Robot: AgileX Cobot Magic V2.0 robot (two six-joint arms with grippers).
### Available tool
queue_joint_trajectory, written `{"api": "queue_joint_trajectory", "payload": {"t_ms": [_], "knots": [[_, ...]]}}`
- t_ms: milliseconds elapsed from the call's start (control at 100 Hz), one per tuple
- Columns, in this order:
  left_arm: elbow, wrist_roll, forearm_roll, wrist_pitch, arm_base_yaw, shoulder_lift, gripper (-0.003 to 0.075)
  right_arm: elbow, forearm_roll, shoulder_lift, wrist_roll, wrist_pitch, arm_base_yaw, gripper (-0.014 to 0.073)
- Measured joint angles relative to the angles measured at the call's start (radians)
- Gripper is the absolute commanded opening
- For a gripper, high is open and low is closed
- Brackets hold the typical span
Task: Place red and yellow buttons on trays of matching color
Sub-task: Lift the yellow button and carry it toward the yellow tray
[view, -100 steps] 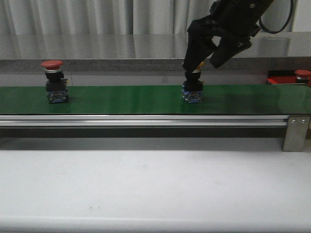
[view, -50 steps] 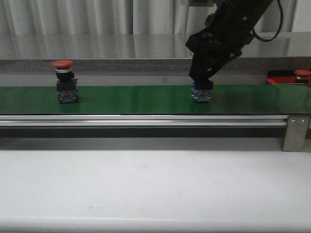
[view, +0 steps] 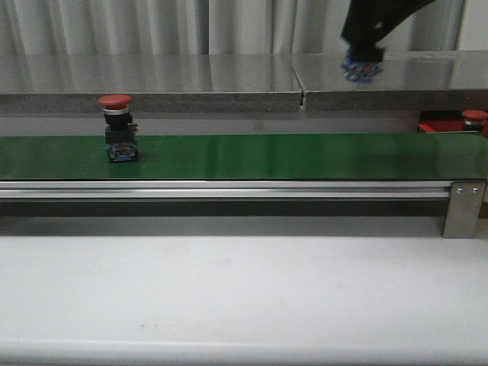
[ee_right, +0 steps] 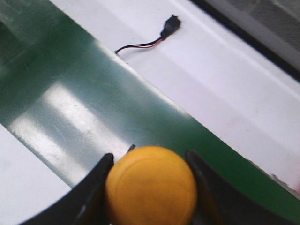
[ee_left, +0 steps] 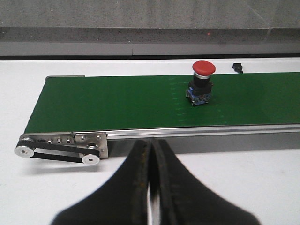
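The right end effector (ee_right: 150, 187) is gripping a yellow button (ee_right: 151, 185), its two dark fingers (ee_right: 93, 187) pressing against either side of the rounded cap. In the front view this end effector (view: 362, 57) is holding the button's blue base (view: 361, 70) well above the green belt (view: 305, 156), toward the belt's right end, with nothing touching the belt beneath it. In the right wrist view the belt (ee_right: 56, 108) is lying below the yellow cap, and a small black connector with thin wires (ee_right: 161, 37) is lying on the white bench (ee_right: 234, 93) just beyond the belt's edge.

The left end effector (ee_left: 151, 187) is hanging over the near side of the white bench, its fingers pressed together with nothing between them.

A red button (view: 117, 126) is standing upright on the green belt toward its left end, red cap on top, black body and blue base below. The left wrist view is showing the same red button (ee_left: 202, 82) standing about midway across the width of the belt (ee_left: 117, 103).

At the right edge of the front view, beyond the belt's right end, a corner of a red tray (view: 438, 122) is showing, with another red button cap (view: 476, 116) over it; whether that one is resting in the tray cannot be told.
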Motion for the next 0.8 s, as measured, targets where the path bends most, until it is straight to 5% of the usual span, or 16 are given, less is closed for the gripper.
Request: {"api": "queue_joint_trajectory", "payload": {"t_ms": [260,500,800], "knots": [[0.000,0.000,0.000,0.000,0.000,0.000,-0.0020,0.115,-0.010,-0.181,0.018,0.087,-0.292,0.0100],[0.000,0.000,0.000,0.000,0.000,0.000,-0.0020,0.248,0.003,-0.223,0.020,0.021,-0.579,0.0100],[0.000,0.000,0.000,0.000,0.000,0.000,-0.0020,0.291,0.069,-0.135,0.022,-0.115,-0.715,0.0100]]}}
